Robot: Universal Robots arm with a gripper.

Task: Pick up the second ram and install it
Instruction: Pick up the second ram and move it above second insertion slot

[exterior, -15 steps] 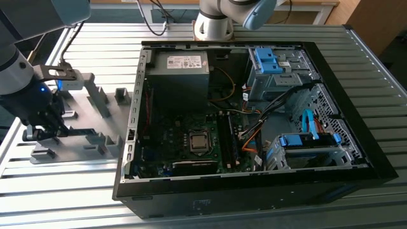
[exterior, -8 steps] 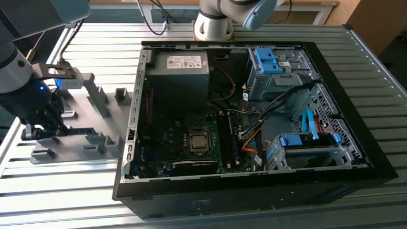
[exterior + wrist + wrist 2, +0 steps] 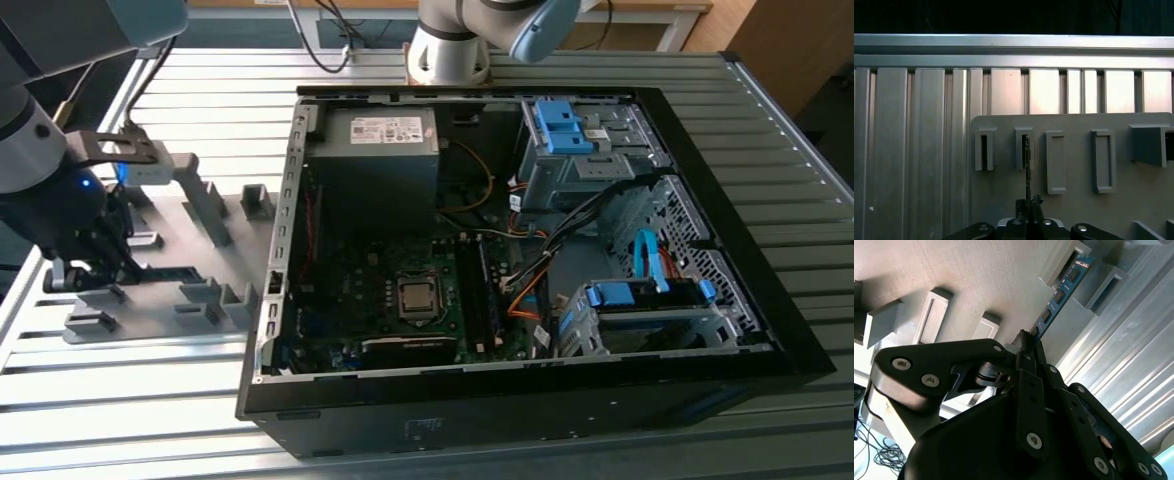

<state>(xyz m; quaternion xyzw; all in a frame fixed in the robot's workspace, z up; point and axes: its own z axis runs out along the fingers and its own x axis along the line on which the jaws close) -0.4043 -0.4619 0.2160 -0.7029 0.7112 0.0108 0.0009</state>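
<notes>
Pick-up step, I judge: in the second wrist view the fingers (image 3: 1026, 352) are pinched narrow on the near end of the second ram (image 3: 1059, 292). Its far end is free above the grey holder (image 3: 964, 275), so freeing it calls for no pull

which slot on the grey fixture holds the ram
None: the second ram, gripped at one end, is held above the fixture; neighbouring slots hold nothing.
</notes>
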